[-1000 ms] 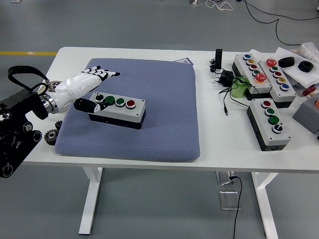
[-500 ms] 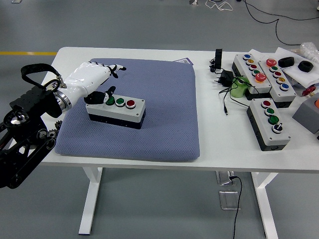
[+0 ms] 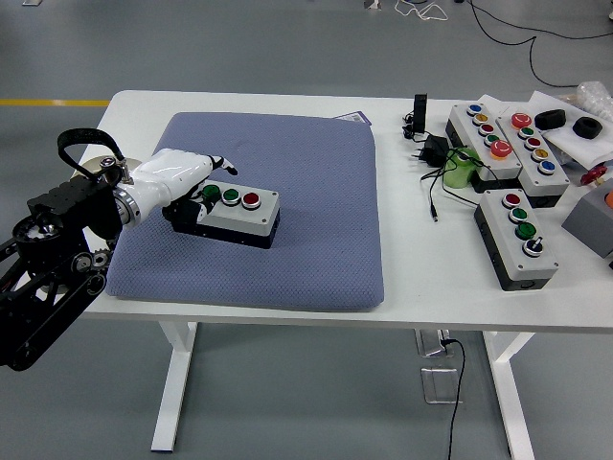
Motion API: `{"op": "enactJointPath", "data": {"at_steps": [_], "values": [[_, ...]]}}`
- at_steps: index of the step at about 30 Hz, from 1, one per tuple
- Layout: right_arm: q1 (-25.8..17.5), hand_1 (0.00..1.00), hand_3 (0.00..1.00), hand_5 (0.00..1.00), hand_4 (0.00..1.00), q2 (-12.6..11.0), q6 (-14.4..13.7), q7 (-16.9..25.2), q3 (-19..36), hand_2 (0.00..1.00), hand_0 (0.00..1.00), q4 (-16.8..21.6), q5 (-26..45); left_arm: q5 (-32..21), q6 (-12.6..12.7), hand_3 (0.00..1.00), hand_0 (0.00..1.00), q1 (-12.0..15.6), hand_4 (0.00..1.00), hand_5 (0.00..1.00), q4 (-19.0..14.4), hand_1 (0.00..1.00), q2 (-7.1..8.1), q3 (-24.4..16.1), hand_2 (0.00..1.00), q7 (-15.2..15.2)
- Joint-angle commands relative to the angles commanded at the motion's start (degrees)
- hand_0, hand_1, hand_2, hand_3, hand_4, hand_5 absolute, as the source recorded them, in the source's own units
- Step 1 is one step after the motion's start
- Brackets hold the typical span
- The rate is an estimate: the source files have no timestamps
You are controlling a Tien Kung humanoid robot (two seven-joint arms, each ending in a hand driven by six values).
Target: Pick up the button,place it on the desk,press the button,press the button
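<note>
Button box [image 3: 235, 216]: grey lid, black base, lying on the blue mat [image 3: 316, 201], left of the mat's middle
Lid: two green buttons, then a red button [image 3: 251, 200] toward its right end
Left hand [image 3: 182, 177]: white shell, set over the box's left end, fingers curled down onto the lid; whether it grips or only presses, cannot tell
Table [image 3: 412, 278]: white; three more button boxes [image 3: 518, 237] and black cables at the right, well apart from the mat

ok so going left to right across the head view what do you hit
left hand on the left end of the button box on the blue pad → black plug and cable → green object → white button box with a key switch
</note>
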Motion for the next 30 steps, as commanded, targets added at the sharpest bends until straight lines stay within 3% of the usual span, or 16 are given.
{"op": "enactJointPath", "data": {"at_steps": [30], "values": [[-0.17,0.585,0.629,0.256,0.236,0.04,-0.12,-0.02,-0.87,0.643,0.647,0.0,0.6,0.89,-1.22,0.767,0.002,0.4,0.359,0.002,3.61,0.002,-0.93,3.15,0.034,0.29]]}}
